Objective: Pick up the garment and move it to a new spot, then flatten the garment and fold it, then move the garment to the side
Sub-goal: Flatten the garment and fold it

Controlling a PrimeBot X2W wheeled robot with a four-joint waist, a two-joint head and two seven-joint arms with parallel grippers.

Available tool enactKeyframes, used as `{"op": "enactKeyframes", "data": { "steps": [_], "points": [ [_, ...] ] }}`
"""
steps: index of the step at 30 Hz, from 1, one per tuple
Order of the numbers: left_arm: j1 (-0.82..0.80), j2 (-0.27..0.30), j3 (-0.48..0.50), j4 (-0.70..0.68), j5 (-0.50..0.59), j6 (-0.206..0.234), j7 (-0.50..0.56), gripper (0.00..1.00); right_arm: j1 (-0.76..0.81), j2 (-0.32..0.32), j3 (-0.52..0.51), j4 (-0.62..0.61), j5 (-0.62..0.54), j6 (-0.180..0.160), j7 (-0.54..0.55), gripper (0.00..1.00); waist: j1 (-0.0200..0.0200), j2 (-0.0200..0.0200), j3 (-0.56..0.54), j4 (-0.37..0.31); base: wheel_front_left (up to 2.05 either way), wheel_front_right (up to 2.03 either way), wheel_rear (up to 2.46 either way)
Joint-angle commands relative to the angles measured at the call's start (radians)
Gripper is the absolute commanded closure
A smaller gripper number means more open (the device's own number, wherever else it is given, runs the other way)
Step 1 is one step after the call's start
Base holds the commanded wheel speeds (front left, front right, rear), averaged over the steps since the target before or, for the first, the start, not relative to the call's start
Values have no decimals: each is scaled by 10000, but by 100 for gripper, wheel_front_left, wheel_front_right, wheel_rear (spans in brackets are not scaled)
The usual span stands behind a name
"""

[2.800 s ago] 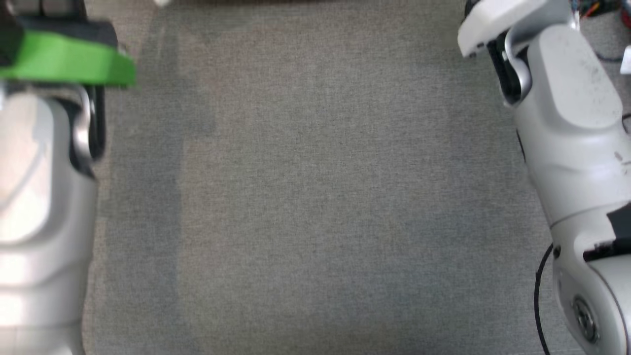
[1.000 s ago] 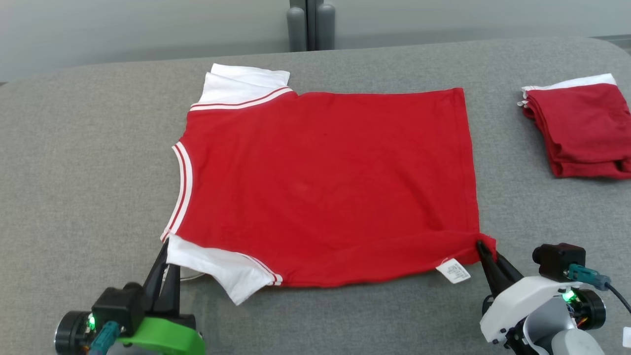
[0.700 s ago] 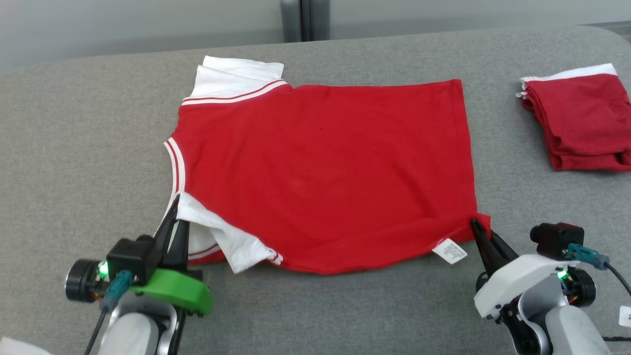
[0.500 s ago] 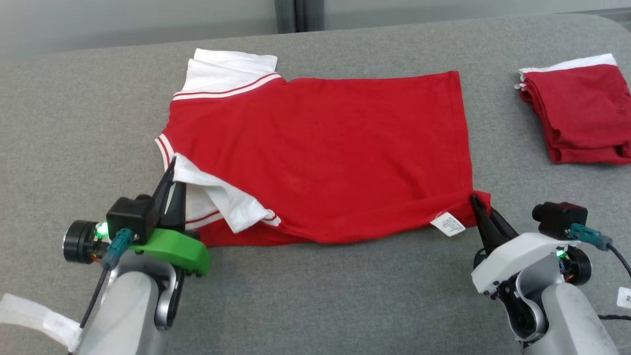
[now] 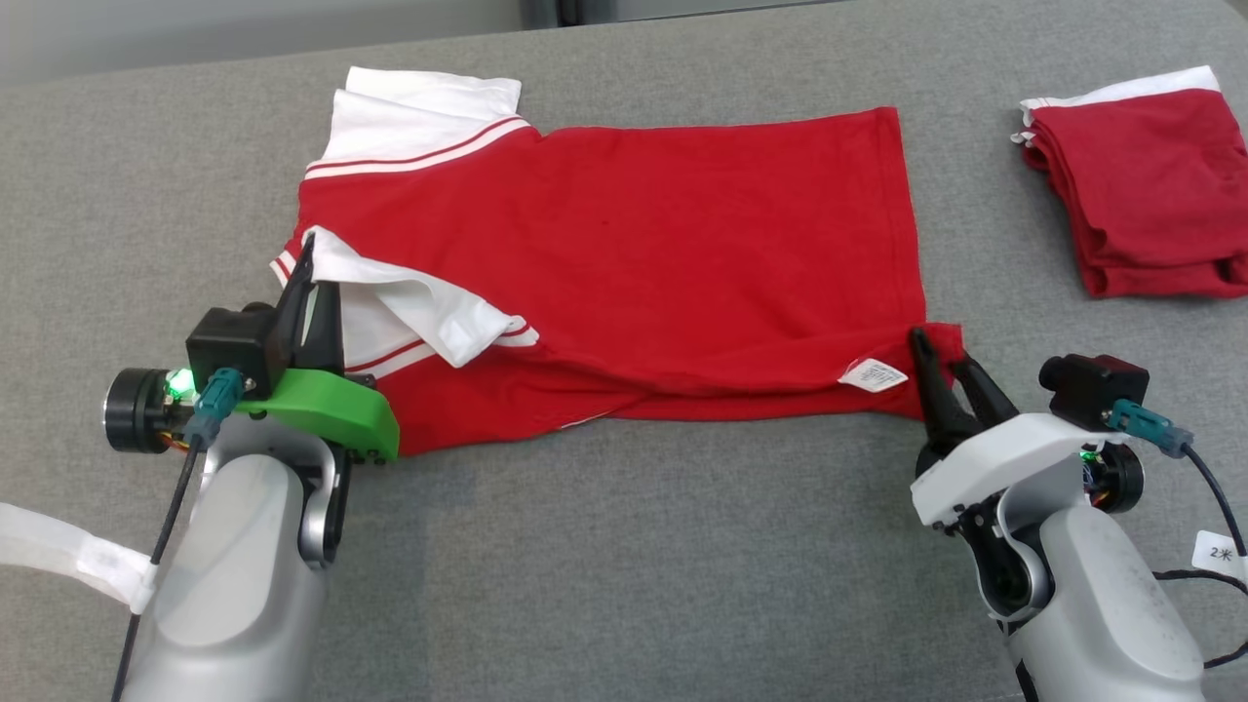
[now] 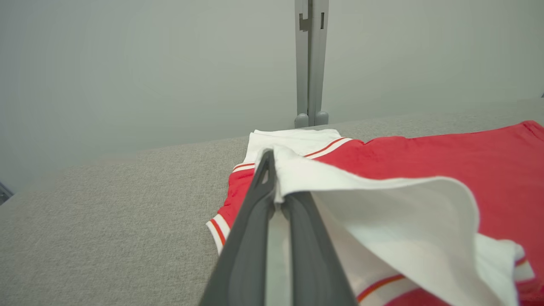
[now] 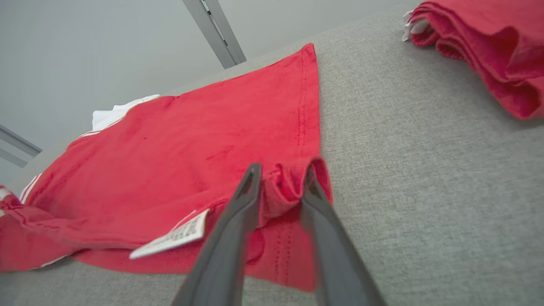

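1. Since a second ago, the near edge of the garment [image 5: 663, 234] has been drawn up over its red body, and the near sleeve [image 5: 429, 312], white, is now laid on top.
2. The garment is spread across the middle of the grey padded table [image 5: 624, 546], with the neckline to the robot's left and the hem to its right.
3. The sleeve's edge is pinched in the left gripper [image 5: 314, 263], whose fingers are closed tight.
4. The right gripper [image 5: 941, 349] is seen with fingers parted. The bunched hem corner [image 7: 282, 187] lies between them, beside a white label [image 5: 875, 374].
5. A folded red garment [image 5: 1150, 214] is set well apart at the far right.
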Motion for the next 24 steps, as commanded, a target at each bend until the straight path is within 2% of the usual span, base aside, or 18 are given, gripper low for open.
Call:
{"op": "enactKeyframes", "data": {
  "steps": [1,2,3,4,12,24],
  "points": [
    [-171,-42,104,-40,86,54,-46,100,-144,-37,51,39,-44,-15,-176,0,0,0,2,-1,0,0,0],
    [-194,-83,189,-126,89,60,-47,83,-161,-37,91,51,-10,-16,-281,0,0,0,3,-2,0,0,0],
    [-196,-110,266,-178,84,67,-46,50,-170,-34,139,43,-13,-16,-373,0,0,0,3,-4,0,0,0],
    [-188,-158,376,-243,79,55,-43,0,-197,-37,138,0,-28,-16,-527,0,0,0,-2,-12,0,0,0],
    [-83,-369,807,-697,190,-183,-41,0,-249,-37,17,-613,-131,-16,-1298,0,0,0,-3,-94,0,0,0],
    [1598,-684,1433,-1365,-276,-485,-28,0,651,-37,-633,-1585,-1544,-15,-1254,0,0,0,-224,9,0,0,0]
  ]
}}
